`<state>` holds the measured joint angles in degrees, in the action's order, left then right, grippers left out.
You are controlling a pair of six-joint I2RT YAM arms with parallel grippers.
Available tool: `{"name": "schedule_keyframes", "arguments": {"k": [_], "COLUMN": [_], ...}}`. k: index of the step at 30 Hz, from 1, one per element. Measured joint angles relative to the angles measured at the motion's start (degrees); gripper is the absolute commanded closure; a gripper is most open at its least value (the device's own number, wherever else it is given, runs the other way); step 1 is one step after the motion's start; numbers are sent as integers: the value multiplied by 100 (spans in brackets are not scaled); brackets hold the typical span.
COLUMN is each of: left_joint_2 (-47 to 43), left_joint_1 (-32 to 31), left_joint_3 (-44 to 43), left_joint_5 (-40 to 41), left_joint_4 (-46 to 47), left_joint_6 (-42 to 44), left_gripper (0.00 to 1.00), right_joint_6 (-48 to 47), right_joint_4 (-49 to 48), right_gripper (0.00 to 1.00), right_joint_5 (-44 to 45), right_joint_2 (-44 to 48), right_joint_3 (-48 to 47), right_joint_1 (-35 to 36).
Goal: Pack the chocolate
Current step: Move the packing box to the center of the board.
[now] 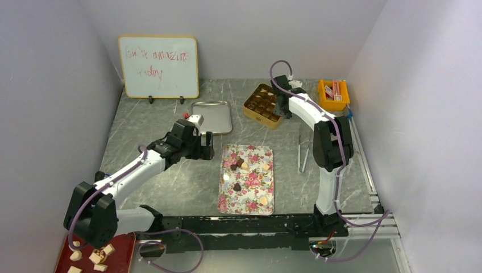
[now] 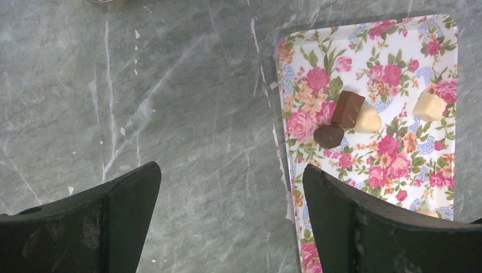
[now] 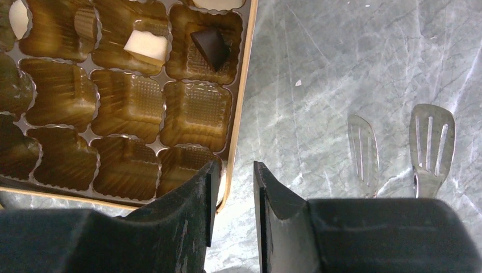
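Several chocolates lie on the floral tray (image 1: 250, 207): a dark heart (image 2: 328, 135), a brown block (image 2: 348, 108) and cream pieces (image 2: 368, 120) (image 2: 429, 106). The gold box (image 1: 255, 108) has ribbed cells. One holds a cream piece (image 3: 146, 46) and one a dark piece (image 3: 210, 47); most visible cells are empty. My left gripper (image 2: 231, 170) is wide open and empty, low over the table at the tray's left edge (image 1: 207, 145). My right gripper (image 3: 235, 168) hangs over the box's right rim (image 1: 282, 109), jaws slightly apart, holding nothing.
Metal tongs (image 3: 398, 148) lie right of the box. A steel tray (image 1: 211, 118) sits behind the left gripper. A whiteboard (image 1: 159, 67) stands at the back left, an orange bin (image 1: 333, 94) at the back right. A red tray with beige chunks (image 1: 96, 256) is at the near left.
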<state>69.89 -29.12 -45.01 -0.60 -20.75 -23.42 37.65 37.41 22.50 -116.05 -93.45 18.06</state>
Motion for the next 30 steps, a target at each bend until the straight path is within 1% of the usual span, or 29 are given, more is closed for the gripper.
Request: {"name": "schedule_keyframes", "arguments": {"k": [19,22,27,30], "left_joint_2": [57,92,127,127], "left_joint_1": [0,0,0,0], "left_joint_3": [0,0,0,0], "left_joint_5": [4,4,4,4], "left_joint_4": [7,24,35,37], "left_joint_6": [-4,-4,-7,-15], "left_gripper": [0,0,0,0], "right_joint_6": [-22,-26,-103,-170], "right_joint_4": [-109,-149,-238,-267], "right_gripper": [69,72,80,82], "right_joint_5": [-212,-227,-308,-332], "right_joint_2": [-140,-162,-216,-247], "right_joint_3": [96,133,164,164], "right_joint_1": [-11,-11,-13,-26]}}
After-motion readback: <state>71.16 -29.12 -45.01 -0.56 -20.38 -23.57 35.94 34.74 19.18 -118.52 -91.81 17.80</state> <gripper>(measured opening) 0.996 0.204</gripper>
